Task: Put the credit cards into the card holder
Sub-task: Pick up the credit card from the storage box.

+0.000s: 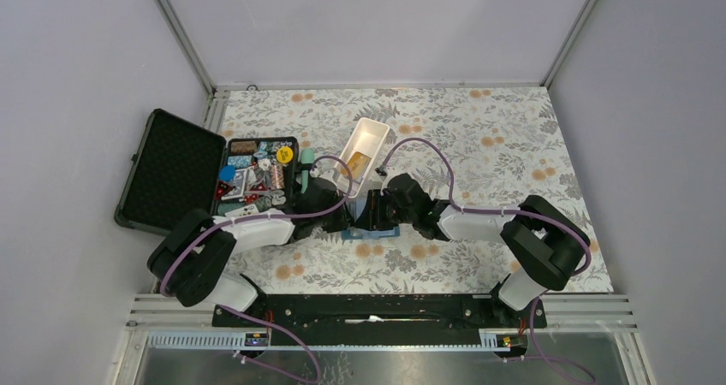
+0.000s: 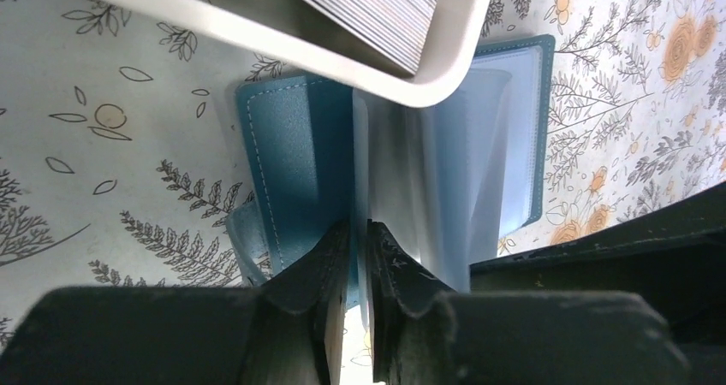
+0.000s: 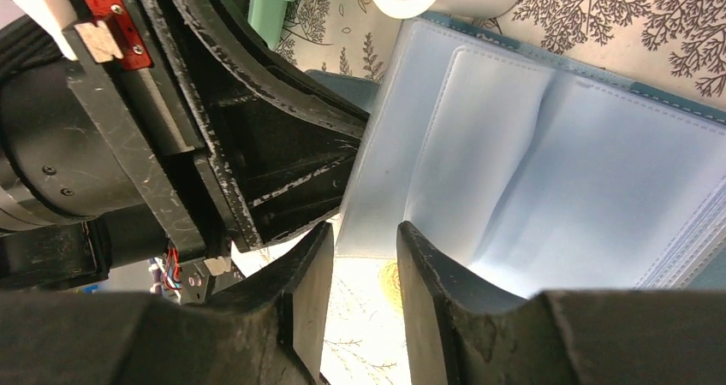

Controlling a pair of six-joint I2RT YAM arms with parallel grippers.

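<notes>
The teal-blue card holder (image 1: 377, 231) lies open on the floral table between my two grippers. In the left wrist view its cover (image 2: 295, 154) and pale pages fan out. My left gripper (image 2: 360, 231) stands almost shut, a thin page caught in the narrow slit between its jaws. My right gripper (image 3: 364, 235) is open at the near edge of the pale blue pages (image 3: 548, 171), and only table shows between its fingers. A golden-orange credit card (image 1: 359, 163) lies in the white tray (image 1: 370, 124). The dark credit card is out of view.
The white tray's rim (image 2: 257, 34) overhangs the card holder's far end. A black foam-lined case (image 1: 171, 167) with several colourful trinkets (image 1: 257, 171) stands at the left. A mint-green object (image 3: 274, 4) lies beside the left arm. Both grippers (image 1: 364, 214) crowd together.
</notes>
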